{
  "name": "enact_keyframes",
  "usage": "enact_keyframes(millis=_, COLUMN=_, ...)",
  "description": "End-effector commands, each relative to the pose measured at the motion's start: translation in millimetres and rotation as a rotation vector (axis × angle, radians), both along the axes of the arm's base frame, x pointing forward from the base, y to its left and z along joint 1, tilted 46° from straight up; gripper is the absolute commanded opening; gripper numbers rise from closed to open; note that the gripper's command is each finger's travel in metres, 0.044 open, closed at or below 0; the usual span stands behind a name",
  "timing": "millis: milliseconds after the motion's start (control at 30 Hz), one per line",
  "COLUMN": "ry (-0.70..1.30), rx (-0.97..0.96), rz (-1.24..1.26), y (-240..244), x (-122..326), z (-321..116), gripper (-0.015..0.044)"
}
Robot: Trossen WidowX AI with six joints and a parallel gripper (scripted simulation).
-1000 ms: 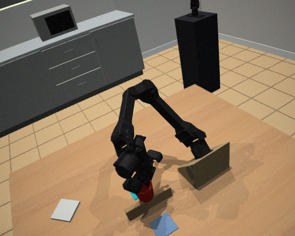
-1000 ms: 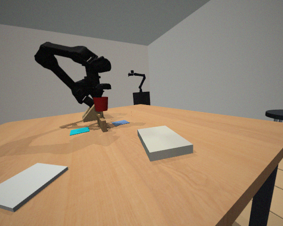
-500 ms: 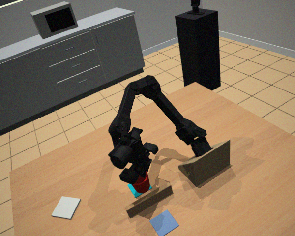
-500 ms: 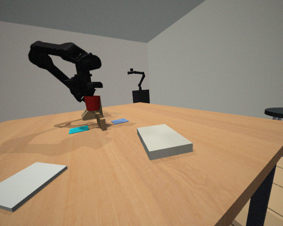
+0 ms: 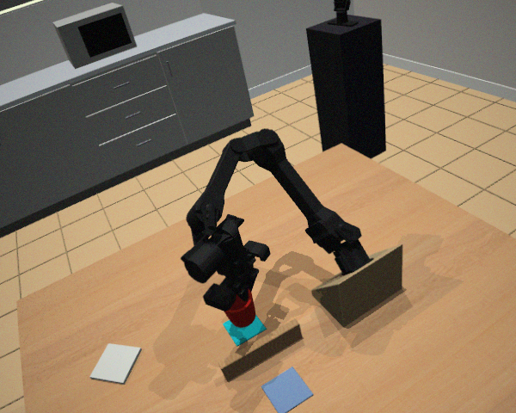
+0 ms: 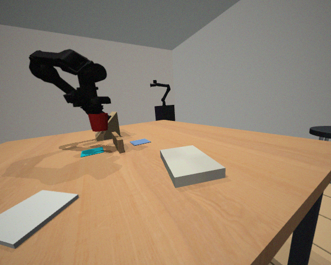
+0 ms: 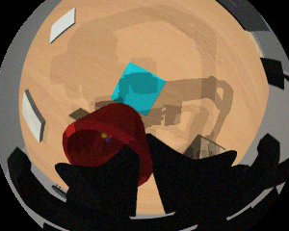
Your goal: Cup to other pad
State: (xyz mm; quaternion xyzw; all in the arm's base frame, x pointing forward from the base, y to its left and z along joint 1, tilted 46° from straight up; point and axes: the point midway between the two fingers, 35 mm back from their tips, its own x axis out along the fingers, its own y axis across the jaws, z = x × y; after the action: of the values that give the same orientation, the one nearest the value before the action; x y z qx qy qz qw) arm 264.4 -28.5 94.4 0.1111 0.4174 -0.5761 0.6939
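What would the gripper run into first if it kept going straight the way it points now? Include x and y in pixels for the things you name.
Probably the tabletop [image 5: 160, 284] [image 6: 126, 199] [image 7: 96, 48] or the cyan pad [image 5: 239, 334] [image 6: 92, 152] [image 7: 139, 89], met by the held red cup [image 5: 242, 314] [image 6: 99, 122] [image 7: 113, 117]; the tilt leaves which unclear.

The top view is looking steeply down from above the counter [image 5: 169, 288] [image 6: 126, 205] [image 7: 183, 43], facing the cabinets. The exterior view is standing low, near the counter's surface, facing the arm and a wall corner. The wrist view is looking closely past the gripper [image 5: 242, 295] [image 6: 99, 114] [image 7: 146, 144]. All three are sharing the turquoise pad [image 5: 245, 330] [image 6: 91, 152] [image 7: 149, 98].
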Motion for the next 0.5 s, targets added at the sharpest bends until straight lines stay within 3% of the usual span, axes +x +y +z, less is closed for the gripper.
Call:
enact_keyframes(millis=0, ry=0.006, rx=-0.007, rz=0.003, y=-7.5, x=-2.3, z=6.2, gripper=0.0000)
enact_keyframes(millis=467, ry=0.007, rx=-0.009, rz=0.002, y=-32.9, x=-9.2, z=29.8, gripper=0.0000)
